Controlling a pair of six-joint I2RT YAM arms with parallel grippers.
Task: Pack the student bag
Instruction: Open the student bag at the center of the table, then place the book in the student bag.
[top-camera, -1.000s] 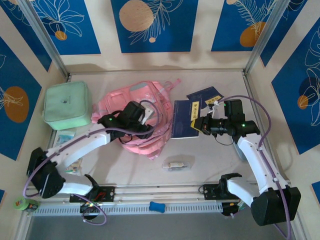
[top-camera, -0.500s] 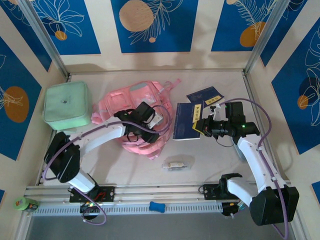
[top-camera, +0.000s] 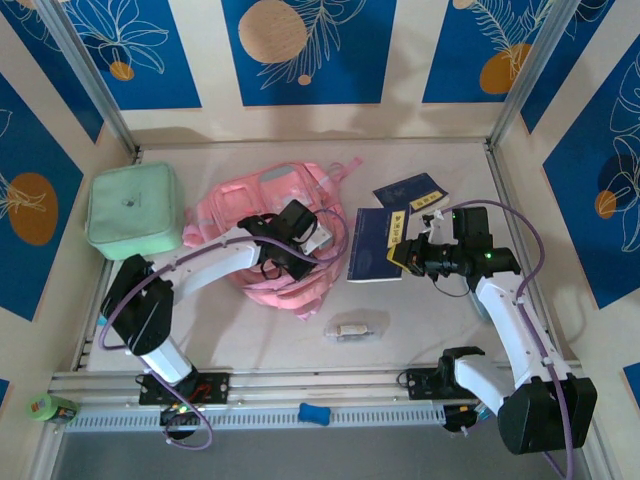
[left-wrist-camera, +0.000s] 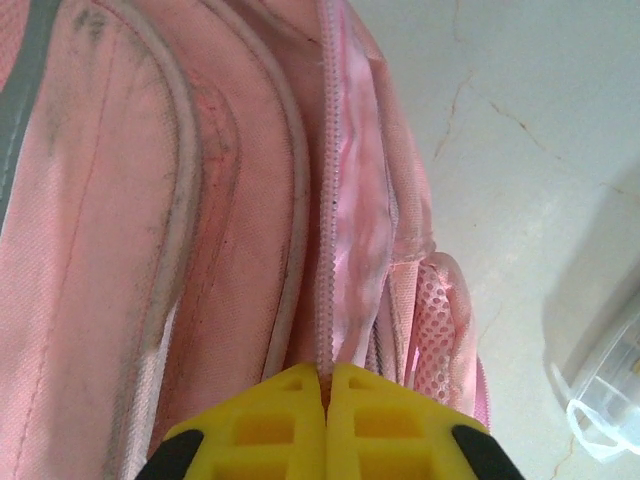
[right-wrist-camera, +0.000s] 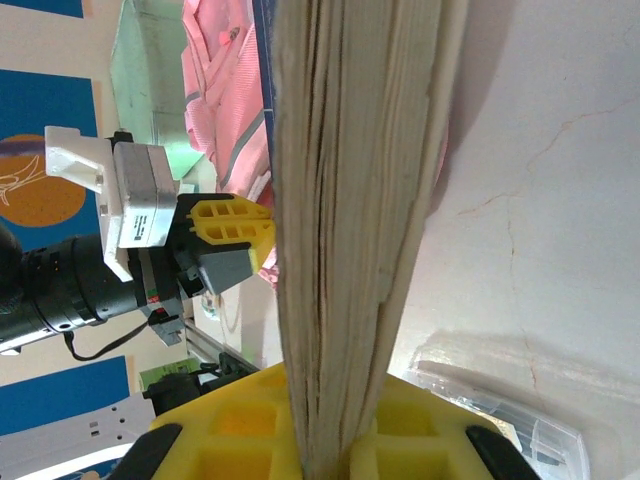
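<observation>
Left gripper (left-wrist-camera: 327, 385) is pinched on the zipper seam of the student bag (top-camera: 262, 195), which I see at 10 o'clock on the table (top-camera: 250, 340). Right gripper (right-wrist-camera: 330, 405) clamps blue book (top-camera: 370, 245), 3 o'clock of bag.

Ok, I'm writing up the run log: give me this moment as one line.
left gripper: shut on backpack zip | right gripper: shut on blue book | book: beside backpack, not yet inside

Clear plastic container (left-wrist-camera: 600, 400) — cut off by left wrist view's right edge. Large soft pink fabric backpack (top-camera: 245, 195) — middle hidden under left arm (top-camera: 205, 262).
</observation>
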